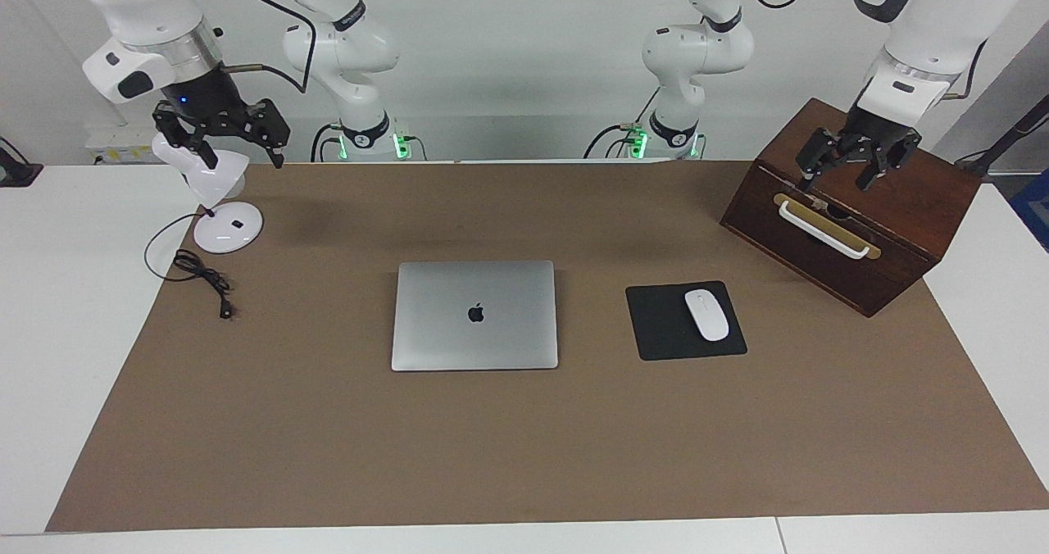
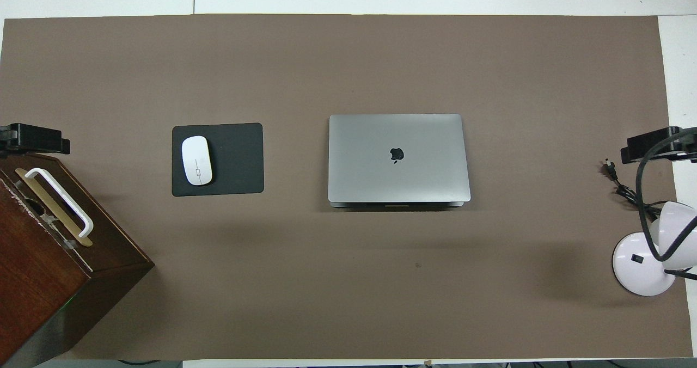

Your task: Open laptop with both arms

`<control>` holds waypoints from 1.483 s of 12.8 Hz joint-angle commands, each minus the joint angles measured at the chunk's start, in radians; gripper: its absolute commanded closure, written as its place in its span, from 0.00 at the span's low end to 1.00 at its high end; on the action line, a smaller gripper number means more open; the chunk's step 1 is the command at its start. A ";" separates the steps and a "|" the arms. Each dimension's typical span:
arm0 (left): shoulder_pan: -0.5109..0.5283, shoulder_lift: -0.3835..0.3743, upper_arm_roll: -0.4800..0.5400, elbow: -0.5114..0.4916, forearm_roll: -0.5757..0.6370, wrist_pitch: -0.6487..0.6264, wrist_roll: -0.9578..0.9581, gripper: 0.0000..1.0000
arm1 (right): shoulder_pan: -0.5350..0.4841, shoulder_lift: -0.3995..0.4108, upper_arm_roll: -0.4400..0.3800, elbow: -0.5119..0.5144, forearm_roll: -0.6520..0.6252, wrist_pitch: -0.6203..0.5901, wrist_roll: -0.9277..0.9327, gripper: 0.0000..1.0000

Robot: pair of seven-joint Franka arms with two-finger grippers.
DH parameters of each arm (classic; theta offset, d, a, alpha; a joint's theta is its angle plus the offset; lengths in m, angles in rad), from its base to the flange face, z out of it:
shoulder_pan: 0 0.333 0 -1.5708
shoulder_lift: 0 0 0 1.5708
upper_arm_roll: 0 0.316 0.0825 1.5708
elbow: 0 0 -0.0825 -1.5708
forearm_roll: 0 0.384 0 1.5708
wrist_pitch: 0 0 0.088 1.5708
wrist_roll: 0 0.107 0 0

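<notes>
The left gripper (image 1: 852,165) hangs in the air over the dark wooden box (image 1: 893,210) at the left arm's end of the table, its black fingers spread apart and holding nothing. The box has a white handle (image 1: 822,228) on a brass plate. The right gripper (image 1: 221,132) hangs near the white desk lamp (image 1: 215,197) at the right arm's end, fingers also spread and empty — it sits high up, off to one side of the lamp's head. In the overhead view only the dark tips of each gripper show, at the picture's two side edges.

The laptop (image 1: 475,315) lies closed and flat in the middle of the brown mat (image 1: 524,456), silver lid up with the dark apple logo showing, well apart from both grippers. Beside it, toward the left arm's end, a black mouse pad (image 1: 664,333) carries a white mouse (image 1: 706,315). The lamp's black cable (image 1: 201,275) trails on the mat beside its round base — plug end loose.
</notes>
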 commanded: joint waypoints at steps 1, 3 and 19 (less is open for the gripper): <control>0.002 0.005 -0.002 0.015 0.016 -0.019 -0.007 0.00 | -0.010 -0.013 0.001 -0.009 0.023 -0.002 0.007 0.00; 0.002 0.005 -0.002 0.015 0.014 -0.019 -0.007 0.00 | -0.010 -0.013 0.001 -0.008 0.023 -0.004 0.006 0.00; -0.007 -0.021 -0.002 0.003 0.017 -0.031 -0.039 0.00 | -0.054 -0.074 -0.043 -0.138 0.137 0.289 0.039 0.00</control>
